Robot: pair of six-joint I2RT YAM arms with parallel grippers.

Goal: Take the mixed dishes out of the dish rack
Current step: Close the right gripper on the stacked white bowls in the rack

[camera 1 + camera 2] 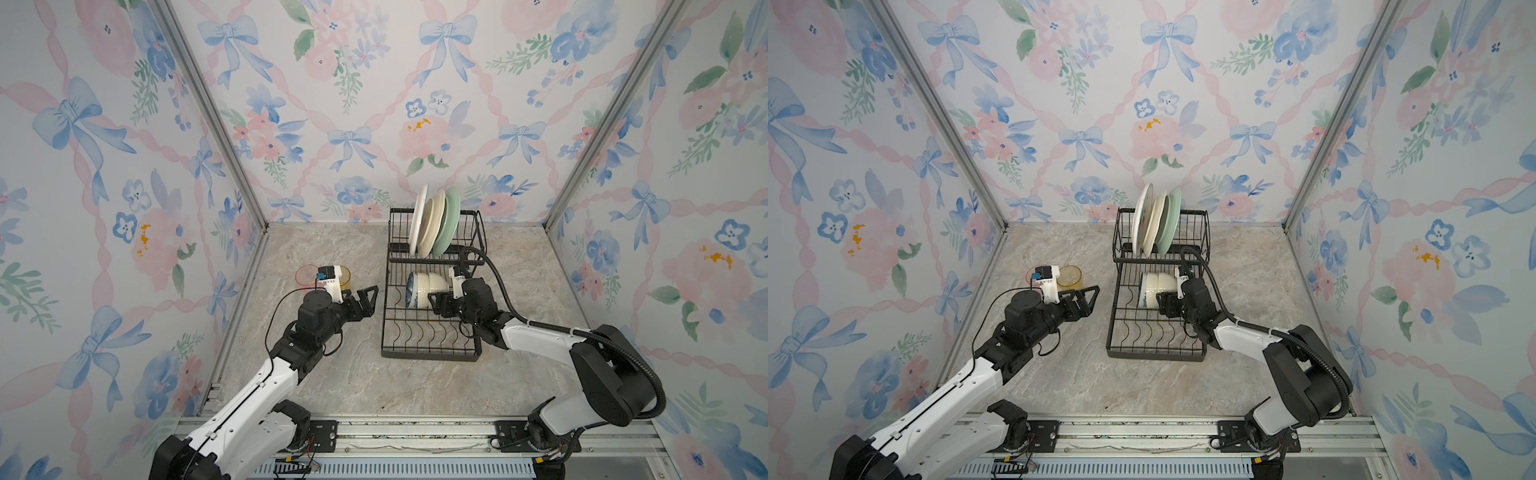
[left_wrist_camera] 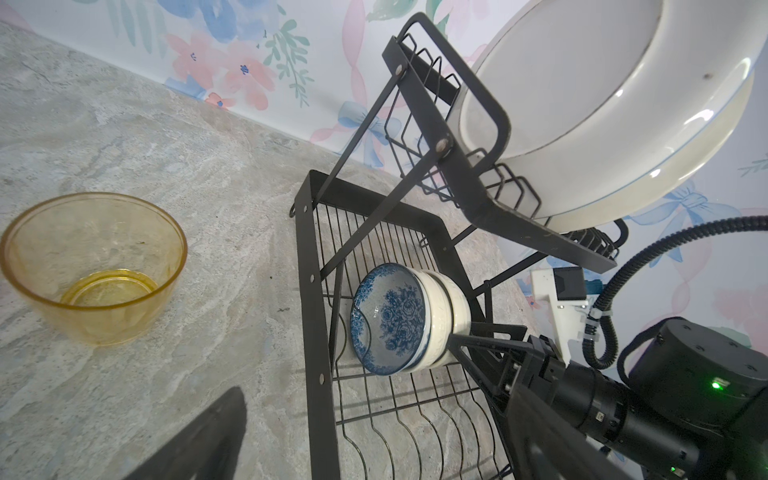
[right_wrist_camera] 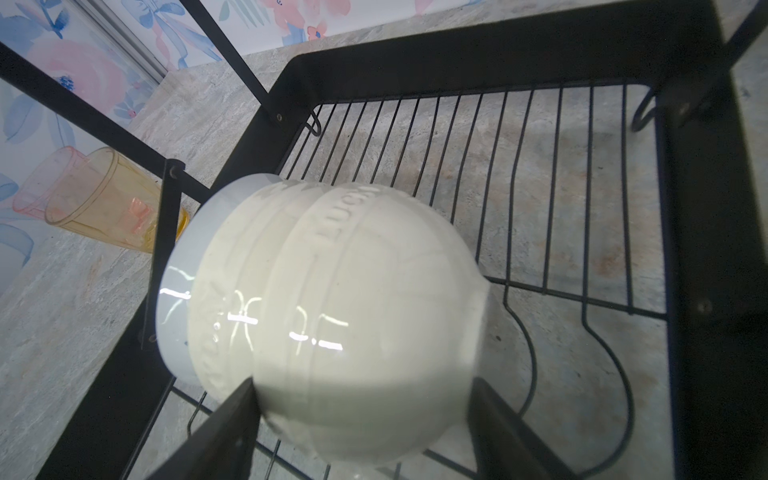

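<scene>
The black wire dish rack (image 1: 432, 354) (image 1: 1154, 356) stands near the middle of the table, reaching to the back. Its raised tier holds a white plate (image 1: 417, 220), a cream plate (image 1: 432, 226) and a pale green plate (image 1: 451, 218) on edge. On the lower tray a stack of bowls lies on its side, a blue-and-white bowl (image 2: 388, 316) facing left with cream bowls (image 3: 332, 291) (image 1: 432, 286) behind it. My right gripper (image 3: 365, 399) (image 1: 434, 301) straddles the outermost cream bowl, with both fingers against its sides. My left gripper (image 1: 368, 299) (image 2: 374, 415) hovers open and empty left of the rack.
A yellow tumbler (image 2: 93, 266) (image 1: 345, 280) and a pink tumbler (image 1: 305, 274) (image 3: 37, 187) stand upright on the marble table, behind my left wrist. The rack's diagonal braces (image 2: 365, 166) and the right arm's black cable (image 1: 494, 270) lie near the bowls.
</scene>
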